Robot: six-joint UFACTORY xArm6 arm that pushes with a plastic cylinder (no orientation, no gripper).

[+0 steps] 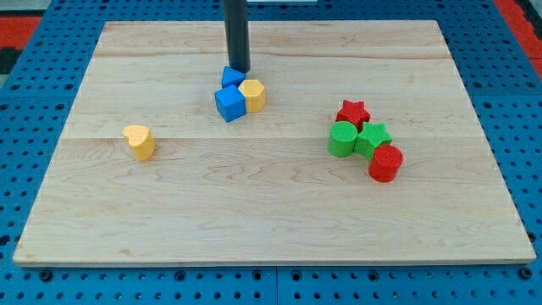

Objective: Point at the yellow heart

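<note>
The yellow heart [140,141] lies alone at the view's left on the wooden board [254,203]. My tip [240,70] is far from it, up and to the right, right at the top edge of a small blue block [233,77]. Just below that block sit a blue cube [229,102] and a yellow hexagon block [252,95], packed side by side.
At the view's right is a tight cluster: a red star [353,113], a green cylinder [342,139], a green star [372,139] and a red cylinder [385,163]. A blue pegboard [34,102] surrounds the board.
</note>
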